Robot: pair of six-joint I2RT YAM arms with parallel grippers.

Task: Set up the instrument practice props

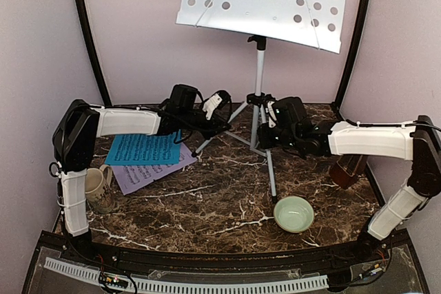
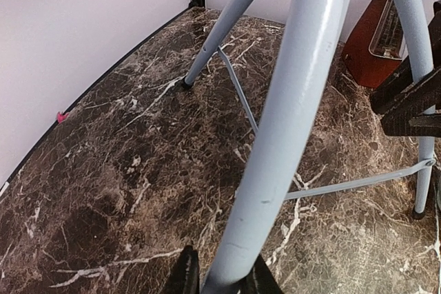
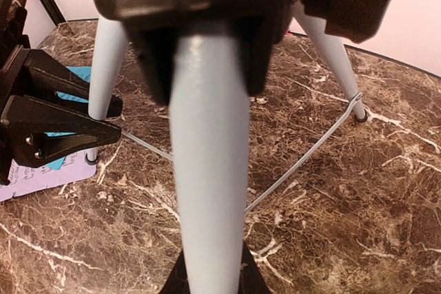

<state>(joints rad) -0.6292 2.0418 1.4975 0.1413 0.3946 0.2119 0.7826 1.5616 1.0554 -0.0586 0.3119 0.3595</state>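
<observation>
The silver-white music stand [image 1: 259,60] stands upright at the back of the marble table, its hole-perforated desk [image 1: 265,1] at the top. My left gripper [image 1: 222,122] is shut on the tripod's left leg [image 2: 289,122], which runs up from between its fingers [image 2: 185,275]. My right gripper [image 1: 267,137] is shut on the front leg [image 3: 210,170]. The blue music sheet [image 1: 143,149] lies on the lilac music sheet [image 1: 155,171] under the left arm. The reddish-brown metronome [image 1: 348,169] sits behind the right forearm, partly hidden; the left wrist view shows the metronome [image 2: 368,46] too.
A beige mug [image 1: 96,187] stands near the left arm's base. A pale green bowl [image 1: 293,213] sits at the front right, close to the foot of the stand's front leg. Thin braces [image 3: 310,153] link the tripod legs low over the table. Walls close in on three sides.
</observation>
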